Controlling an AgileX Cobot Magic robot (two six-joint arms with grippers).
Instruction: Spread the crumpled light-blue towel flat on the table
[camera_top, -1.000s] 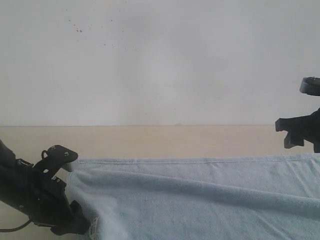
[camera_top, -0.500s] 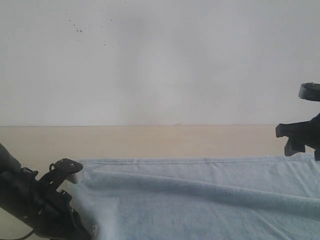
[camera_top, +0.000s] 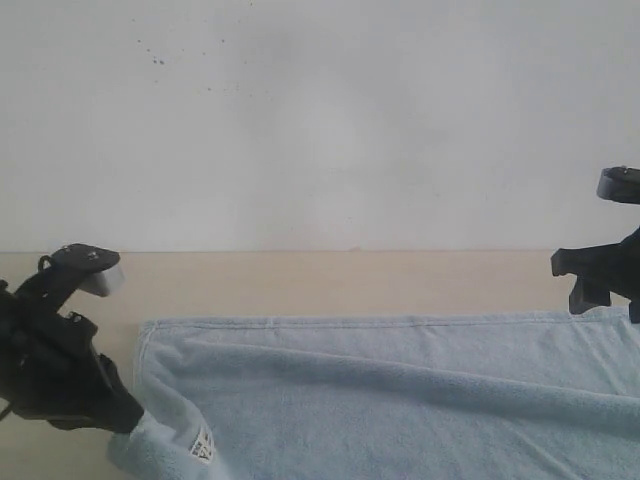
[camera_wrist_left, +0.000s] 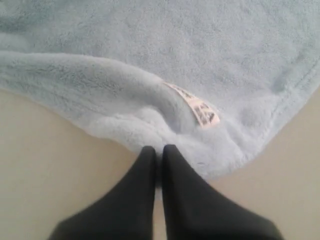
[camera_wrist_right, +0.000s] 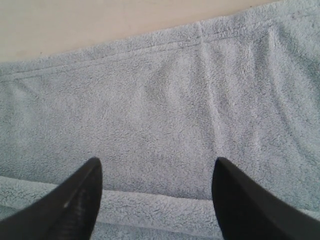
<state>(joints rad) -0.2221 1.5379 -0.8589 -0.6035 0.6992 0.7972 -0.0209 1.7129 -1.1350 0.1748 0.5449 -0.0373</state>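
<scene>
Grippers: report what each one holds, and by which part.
Left gripper pinches the towel at its edge beside the tag. Right gripper is open, holding nothing.

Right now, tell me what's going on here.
Two robot arms are spreading a light-blue towel on the table. The left gripper is shut on the towel's corner, close to the white tag. The right gripper hangs open above the towel's other end, holding nothing. The towel lies mostly spread, but a long fold crosses it.
</scene>
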